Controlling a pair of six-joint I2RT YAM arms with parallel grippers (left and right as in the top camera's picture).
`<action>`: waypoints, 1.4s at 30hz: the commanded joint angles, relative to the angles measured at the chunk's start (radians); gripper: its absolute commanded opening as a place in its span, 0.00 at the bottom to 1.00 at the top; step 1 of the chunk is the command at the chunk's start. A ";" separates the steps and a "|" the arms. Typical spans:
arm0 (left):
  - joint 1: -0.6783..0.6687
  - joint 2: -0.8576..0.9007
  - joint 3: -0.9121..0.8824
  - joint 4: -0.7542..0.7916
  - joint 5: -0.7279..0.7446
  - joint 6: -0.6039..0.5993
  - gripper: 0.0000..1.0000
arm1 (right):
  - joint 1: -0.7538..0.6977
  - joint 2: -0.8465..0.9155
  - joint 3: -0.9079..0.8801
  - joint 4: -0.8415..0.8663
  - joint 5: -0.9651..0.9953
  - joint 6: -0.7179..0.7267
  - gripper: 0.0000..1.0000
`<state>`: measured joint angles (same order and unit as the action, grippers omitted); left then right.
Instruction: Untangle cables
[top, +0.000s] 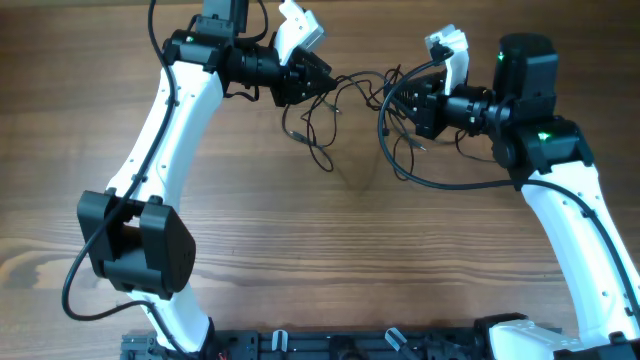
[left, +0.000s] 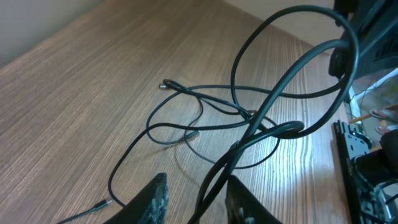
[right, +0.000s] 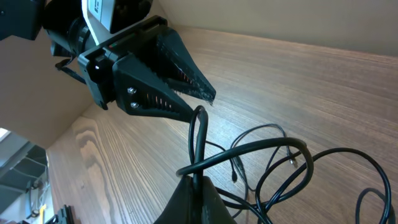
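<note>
Found the cables (top: 318, 125) in a loose tangle on the table (top: 300, 250), toward its far edge and about the middle of its width, with a few plug ends trailing out on the wood. Saw the right gripper (right: 194, 186) with fingers pressed together, pinching a loop of the tangle and holding it up off the surface. Saw the left gripper (left: 198, 182) just opposite, close to the right one, fingers partly spread and straddling a strand, with wood showing in the gap beside it; could make out no clamping there. Judged the step in hand as taking a second hold, ahead of drawing the two holds apart. Called, for the next move, for closing the left fingers on that one strand alone, not on the crossing loop beside it, then for pulling slowly sideways, away from the right gripper, while keeping the right pinch firm. Marked for watching the knot near the middle, likely to tighten under a fast pull, and the thin plug ends, likely to snag in other loops. Noted several crossings left, so reckoned the untangling far from done
</note>
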<state>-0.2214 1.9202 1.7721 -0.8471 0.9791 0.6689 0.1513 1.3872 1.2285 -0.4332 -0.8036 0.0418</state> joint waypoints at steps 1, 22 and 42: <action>0.000 0.010 0.013 0.011 0.102 0.035 0.26 | -0.001 -0.026 0.019 0.006 -0.029 0.014 0.04; -0.071 0.010 0.013 0.058 0.139 0.034 0.13 | -0.001 -0.026 0.019 0.009 -0.033 0.013 0.04; -0.069 0.010 0.013 0.018 0.129 0.034 0.14 | -0.001 -0.026 0.019 0.032 -0.060 0.037 0.04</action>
<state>-0.2890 1.9202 1.7721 -0.8265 1.0946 0.6918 0.1513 1.3872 1.2285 -0.4175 -0.8162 0.0643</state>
